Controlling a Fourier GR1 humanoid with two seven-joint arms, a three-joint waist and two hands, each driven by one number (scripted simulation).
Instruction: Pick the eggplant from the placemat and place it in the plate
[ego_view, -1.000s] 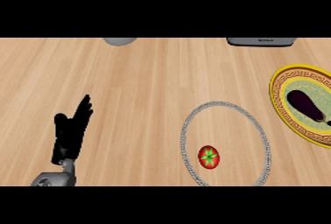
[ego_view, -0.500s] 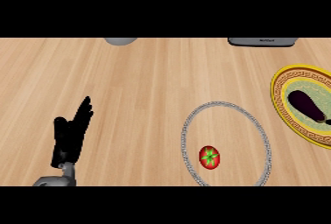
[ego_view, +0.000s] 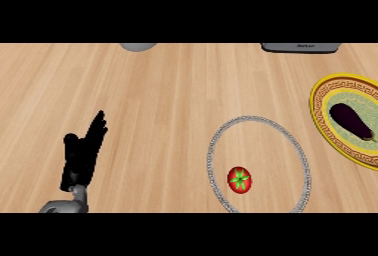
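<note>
Resting the left hand at 8 o'clock, fingers straight, pressed together; right hand unseen. Finding only a tomato in the grey-rimmed plate at 5 o'clock. Judging the whole task undone, seeing the eggplant on the yellow placemat at 3 o'clock.

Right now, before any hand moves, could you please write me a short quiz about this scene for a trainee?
1. True or false: the eggplant already lies in the grey-rimmed plate.
2. Which thing lies in the plate? A) the tomato B) the eggplant C) a spoon
3. Fill the gap: the left hand rests open, fingers up, at the view's lower ____.

Key:
1. False. The eggplant lies on the yellow-bordered placemat, at the right edge of the view.
2. A.
3. Left.
</note>
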